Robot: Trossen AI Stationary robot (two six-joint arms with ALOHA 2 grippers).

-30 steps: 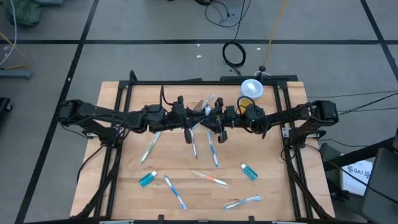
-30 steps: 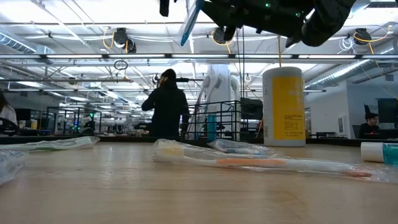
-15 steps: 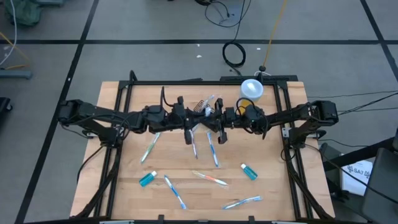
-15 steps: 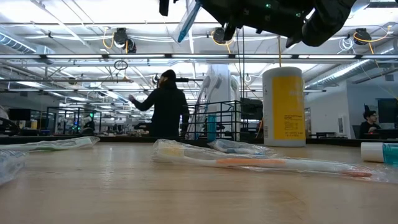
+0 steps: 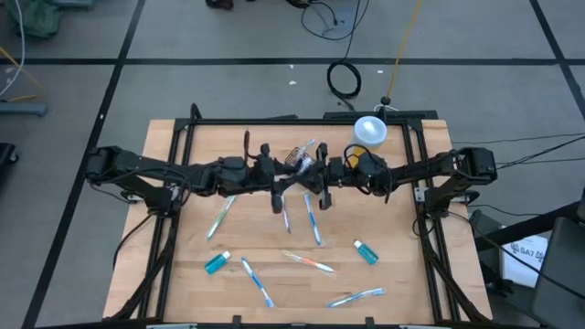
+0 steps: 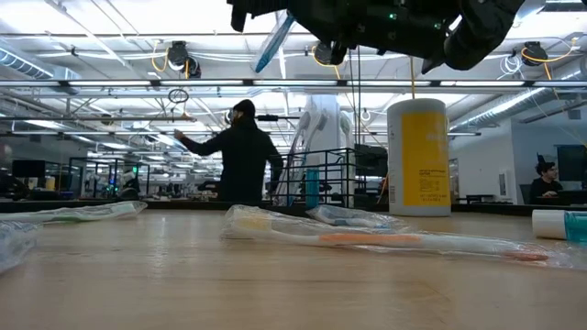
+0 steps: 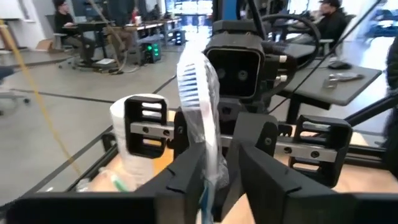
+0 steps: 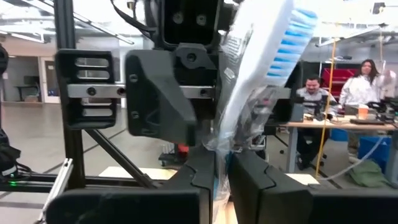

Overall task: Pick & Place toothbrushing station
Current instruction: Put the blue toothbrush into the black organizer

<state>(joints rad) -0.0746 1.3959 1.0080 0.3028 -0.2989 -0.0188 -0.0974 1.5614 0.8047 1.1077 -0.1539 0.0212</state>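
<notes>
My two grippers meet high over the table's middle, facing each other. My left gripper is opening around a plastic-wrapped toothbrush, which also shows in the low view. My right gripper is shut on the same wrapped toothbrush with blue bristles. I can make out the black wire-mesh basket behind the grippers; the arms cover the middle of the table's far half. My left gripper is letting go of the wrapped toothbrush, with its handle between its two fingers. The bristle head stands out past the fingertips. The brush is lifted clear of the table and tilted. My right gripper pinches the wrapped toothbrush by the handle between its two fingers. The blue bristle head stands out past the fingertips, tilted, with crumpled wrapper around the handle. The brush is lifted clear of the table.
A yellow cup with a white lid stands at the far right. Several wrapped toothbrushes and two small blue tubes lie on the near half. A person stands beyond the table.
My left gripper has sunk a little, and the toothbrush has tipped further over in the low view. My right gripper has shut on the brush, and my left has begun to open.
</notes>
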